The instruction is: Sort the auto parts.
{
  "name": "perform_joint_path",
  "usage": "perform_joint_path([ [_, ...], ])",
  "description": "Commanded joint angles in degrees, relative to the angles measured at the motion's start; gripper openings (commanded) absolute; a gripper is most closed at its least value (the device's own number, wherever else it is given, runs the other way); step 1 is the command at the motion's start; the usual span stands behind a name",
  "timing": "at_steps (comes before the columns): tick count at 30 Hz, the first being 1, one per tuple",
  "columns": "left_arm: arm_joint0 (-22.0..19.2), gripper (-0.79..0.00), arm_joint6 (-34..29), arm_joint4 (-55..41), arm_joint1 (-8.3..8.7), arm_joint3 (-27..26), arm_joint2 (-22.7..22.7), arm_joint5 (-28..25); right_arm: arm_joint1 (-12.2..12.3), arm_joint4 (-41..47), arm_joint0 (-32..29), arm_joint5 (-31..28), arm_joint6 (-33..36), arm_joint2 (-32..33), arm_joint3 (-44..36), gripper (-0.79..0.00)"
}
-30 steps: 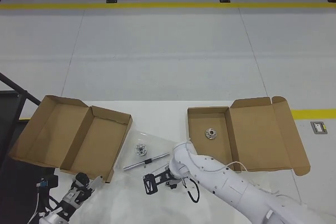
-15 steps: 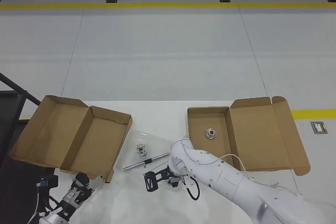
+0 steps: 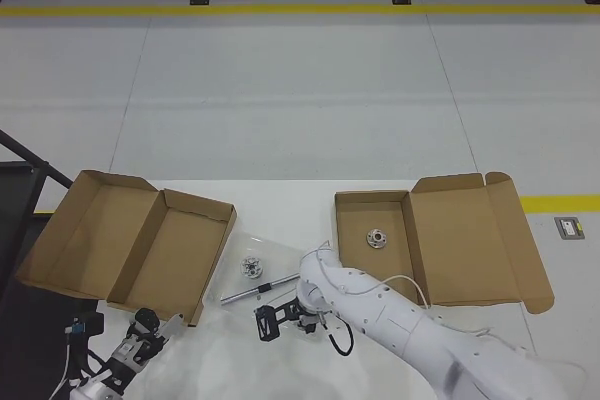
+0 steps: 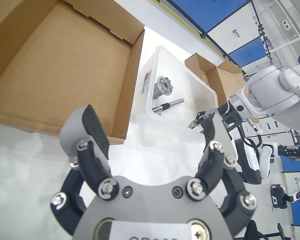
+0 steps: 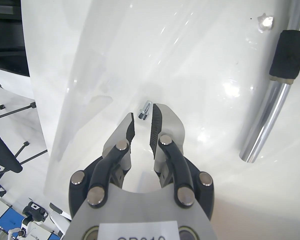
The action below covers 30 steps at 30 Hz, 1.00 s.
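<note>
A small silver bolt (image 5: 143,114) lies on the glossy white surface. My right gripper (image 5: 143,111) stands open, its tips on either side of the bolt and not closed on it. Beside it lies a chrome rod (image 5: 262,126) with a black band (image 5: 287,56). From above, my right gripper (image 3: 267,325) is over the front right part of the clear tray (image 3: 235,245), which holds a metal hub (image 3: 250,265) and the rod (image 3: 260,290). Another hub (image 3: 377,238) sits in the right cardboard box (image 3: 355,270). My left gripper (image 4: 150,118) hangs open over the table near the left box (image 4: 65,58).
The left cardboard box (image 3: 170,265) has its lid folded out to the left. The right box's lid (image 3: 470,245) lies open to the right. A dark cart (image 3: 0,200) stands off the table's left edge. Bare white table (image 3: 280,215) lies between the boxes.
My right gripper has shifted slightly to the left near the tray's front edge. The left arm and the parts have not moved.
</note>
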Motion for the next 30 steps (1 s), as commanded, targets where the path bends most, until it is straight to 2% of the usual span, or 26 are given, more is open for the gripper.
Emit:
perform_joint_path([
  [1,0.0,0.0,0.0,0.0,0.0,0.0,0.0,0.0,-0.44,-0.32,-0.02,-0.19,-0.19,0.0,0.74,-0.597],
  [14,0.0,0.0,0.0,0.0,0.0,0.0,0.0,0.0,-3.28,-1.81,-0.02,-1.63,-1.62,0.0,5.99,-0.61],
  [15,0.0,0.0,0.0,0.0,0.0,0.0,0.0,0.0,-3.47,-1.84,-0.01,-1.62,-1.62,0.0,6.42,-0.619],
  [18,0.0,0.0,0.0,0.0,0.0,0.0,0.0,0.0,-4.0,-1.77,0.13,-1.81,-1.8,0.0,7.58,-0.742],
  [20,0.0,0.0,0.0,0.0,0.0,0.0,0.0,0.0,-4.32,-1.71,0.25,-1.9,-1.9,0.0,8.24,-0.785],
  [26,0.0,0.0,0.0,0.0,0.0,0.0,0.0,0.0,-4.79,-1.28,0.98,-1.99,-3.6,0.76,9.86,-0.785],
  [30,0.0,0.0,0.0,0.0,0.0,0.0,0.0,0.0,-4.2,-2.53,1.79,-1.28,-8.46,1.97,9.93,-0.785],
])
